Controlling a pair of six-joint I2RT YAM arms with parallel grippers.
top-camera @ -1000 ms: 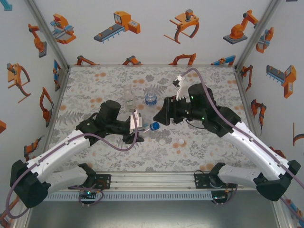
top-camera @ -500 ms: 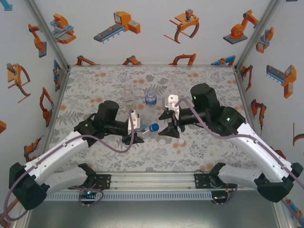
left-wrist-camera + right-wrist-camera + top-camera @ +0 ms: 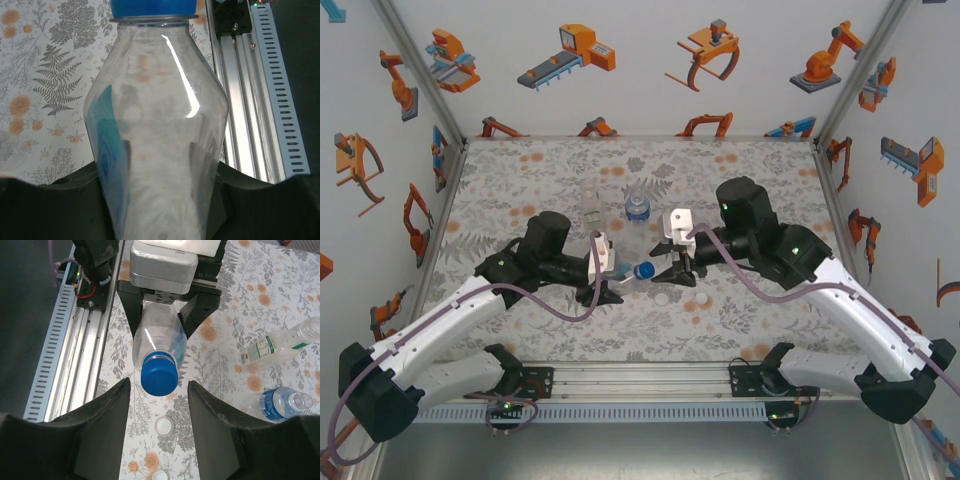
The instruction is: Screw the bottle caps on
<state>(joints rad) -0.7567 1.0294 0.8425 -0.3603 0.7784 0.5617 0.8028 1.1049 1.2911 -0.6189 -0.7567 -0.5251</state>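
Nearest the arm bases: two white caps (image 3: 662, 298) loose on the floral table (image 3: 520, 190), close together. Just behind them the left gripper (image 3: 614, 278) is clamped on the short bottle (image 3: 155, 150), held roughly level. Its blue cap (image 3: 159, 376) sits between the parted jaws of the right gripper (image 3: 159, 384), not touching them. Farther back stand the water bottle (image 3: 637, 207) and the tall bottle (image 3: 590, 205).

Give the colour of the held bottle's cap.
The cap on the bottle is blue; best in the right wrist view.

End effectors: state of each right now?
Left end effector: shut on the bottle.
Right end effector: open, either side of the blue cap, not touching it.
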